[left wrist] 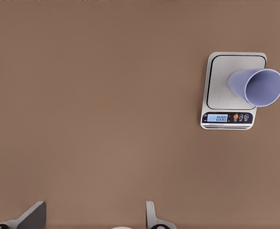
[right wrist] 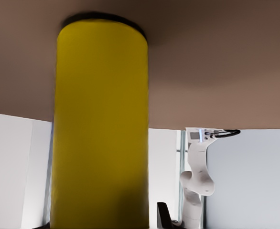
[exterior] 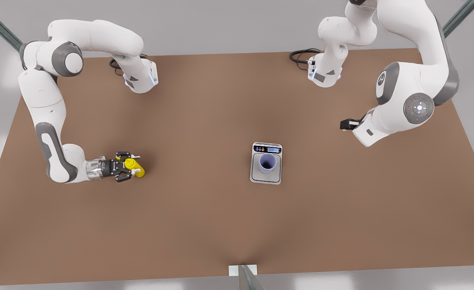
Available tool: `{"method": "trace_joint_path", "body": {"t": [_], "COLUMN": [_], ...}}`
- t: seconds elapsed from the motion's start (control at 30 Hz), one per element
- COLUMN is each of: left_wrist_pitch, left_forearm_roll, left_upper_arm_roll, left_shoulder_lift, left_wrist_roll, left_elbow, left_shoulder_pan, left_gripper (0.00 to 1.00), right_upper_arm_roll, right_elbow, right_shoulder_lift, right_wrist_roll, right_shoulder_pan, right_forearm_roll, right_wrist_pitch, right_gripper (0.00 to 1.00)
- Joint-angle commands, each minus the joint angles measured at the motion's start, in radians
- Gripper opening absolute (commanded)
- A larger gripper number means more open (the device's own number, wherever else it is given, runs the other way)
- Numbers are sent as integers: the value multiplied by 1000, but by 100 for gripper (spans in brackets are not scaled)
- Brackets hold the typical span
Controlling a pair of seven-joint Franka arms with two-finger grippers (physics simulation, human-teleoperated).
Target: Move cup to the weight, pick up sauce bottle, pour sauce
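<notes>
Cup placed, bottle next. Shows the cup already upright on the weight, inside the platform's outline and just clear of the display strip at its 12 o'clock edge.

Finds the sauce bottle well apart at the scale's 9 o'clock, standing on the brown table, with the right gripper reaching in level from 9 o'clock and bracketing the yellow body. Cannot tell whether those jaws already pinch the bottle or merely flank it. From the right wrist view, looms as a wide yellow cylinder dead ahead, base meeting the tabletop.

Keeps the left gripper waiting at the scale's 2 o'clock, jaws spread with nothing between them.

To do the pickup well, probably:
- Close squarely on the body's middle, not the tapering nozzle.
- Squeeze only firmly enough to hold, since a soft squeeze bottle may spurt.
- Lift straight up before travelling toward 3 o'clock.
- Hold it upright until the nozzle is over the cup's rim.
- Avoid nudging the cup.
</notes>
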Motion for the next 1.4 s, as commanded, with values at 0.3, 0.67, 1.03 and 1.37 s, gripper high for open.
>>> {"method": "trace_joint_path", "body": {"t": [0.3,0.67,1.03,1.37], "left_wrist_pitch": [8,-3,-87,-95], "left_forearm_roll": [2,9,0,6], "left_upper_arm_roll": [2,5,5,2], "left_shoulder_lift": [6,5,14,14], "left_wrist_roll": [6,9,-3,-5], "left_elbow": [2,23,34,35], "left_shoulder_pan": [0,0,0,0], "left_gripper": [100,100,100,100], "right_upper_arm_roll": [0,-15,-18,-84], "right_elbow": [11,193,416,871], "right_shoulder_lift": [-9,-156,-155,138], "right_wrist_roll": [-1,206,271,277], "right_shoulder_pan": [-2,268,649,997], "right_forearm_roll": [2,-1,-2,13], "right_wrist_pitch": [-3,126,397,745], "right_gripper": [40,42,41,41]}}
